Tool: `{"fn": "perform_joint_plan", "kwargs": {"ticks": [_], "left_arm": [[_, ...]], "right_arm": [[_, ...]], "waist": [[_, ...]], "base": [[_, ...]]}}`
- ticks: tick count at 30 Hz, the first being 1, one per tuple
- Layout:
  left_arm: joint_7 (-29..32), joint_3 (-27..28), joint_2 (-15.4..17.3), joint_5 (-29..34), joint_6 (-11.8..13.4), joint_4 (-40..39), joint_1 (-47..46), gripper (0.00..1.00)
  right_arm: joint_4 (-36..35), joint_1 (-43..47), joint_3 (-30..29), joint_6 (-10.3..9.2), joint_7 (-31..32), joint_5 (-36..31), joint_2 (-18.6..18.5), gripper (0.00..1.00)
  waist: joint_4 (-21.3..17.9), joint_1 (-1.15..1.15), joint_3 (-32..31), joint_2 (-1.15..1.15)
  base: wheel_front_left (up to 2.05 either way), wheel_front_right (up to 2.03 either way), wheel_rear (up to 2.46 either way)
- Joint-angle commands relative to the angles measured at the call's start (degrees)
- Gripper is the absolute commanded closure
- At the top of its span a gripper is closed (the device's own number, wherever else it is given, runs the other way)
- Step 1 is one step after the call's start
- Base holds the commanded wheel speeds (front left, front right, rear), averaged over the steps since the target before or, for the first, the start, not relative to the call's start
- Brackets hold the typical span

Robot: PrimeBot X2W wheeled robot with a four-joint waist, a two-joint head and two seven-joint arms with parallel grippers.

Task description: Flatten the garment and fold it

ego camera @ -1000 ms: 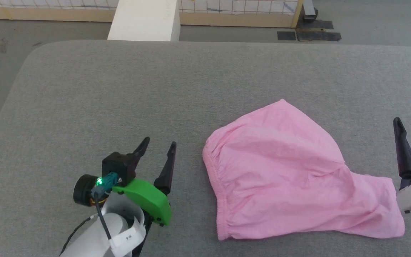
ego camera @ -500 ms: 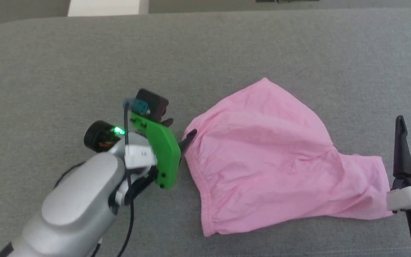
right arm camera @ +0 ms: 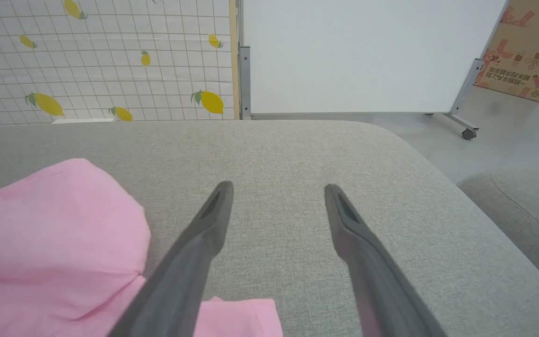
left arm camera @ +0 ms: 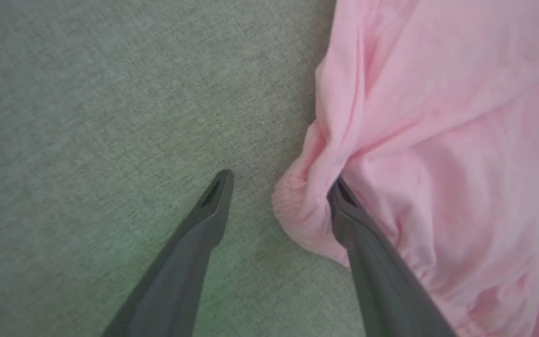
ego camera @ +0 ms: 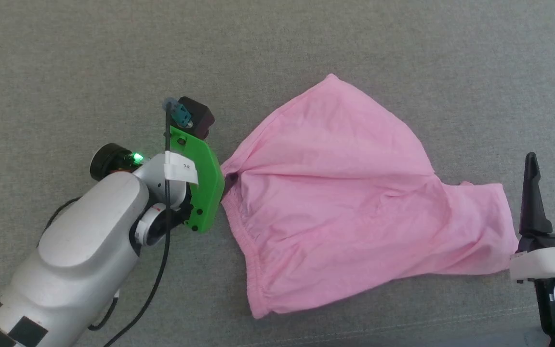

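Lying wrinkled on the grey upholstered surface (ego camera: pixel 113 58), the pink garment (ego camera: pixel 335 193) is occupying the centre and right, with its gathered waistband facing left. The left pincer (left arm camera: pixel 280 182) is standing released astride that waistband, one finger (left arm camera: pixel 367 243) tucking into a fold of cloth and the other pointing over bare upholstery. The right pincer (ego camera: pixel 553 158) is standing released and empty just beside the garment's leg end.

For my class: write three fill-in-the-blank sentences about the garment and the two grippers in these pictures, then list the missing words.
1. The garment is ___ in colour.
2. The left gripper stands ___, with one finger against the garment's gathered edge.
3. The right gripper holds nothing and hovers over the ___ cushion.
Missing words: pink; open; grey.
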Motion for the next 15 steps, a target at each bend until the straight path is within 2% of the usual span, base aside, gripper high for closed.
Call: {"fn": "perform_joint_plan", "kwargs": {"ticks": [1,2,5,15], "left_arm": [[0.8,-0.6,0.3,0.3,-0.6,0.7,-0.6,0.0],[1.5,-0.9,0.3,-0.2,-1.2,1.0,-0.3,0.0],[2.6,-1.7,0.7,-1.0,-2.5,1.3,0.3,1.0],[-5.8,2.9,1.3,0.2,0.1,-1.8,-0.7,1.0]], "right_arm": [[0.2,-1.3,0.1,-0.09,-0.5,-0.3,0.3,0.0],[0.3,-1.4,0.1,-0.09,-0.6,-0.3,0.3,0.0],[0.7,-1.8,0.3,-0.09,-0.8,-0.5,0.5,0.0],[2.6,-2.0,0.9,-0.09,-0.7,-0.8,0.6,0.0]], "waist": [[-0.8,0.0,1.4,0.0],[-0.8,0.0,1.6,0.0],[-0.7,0.0,1.9,0.0],[0.1,0.0,-2.1,0.0]], "base": [[0.0,0.0,0.0],[0.0,0.0,0.0],[0.0,0.0,0.0],[0.0,0.0,0.0]]}}
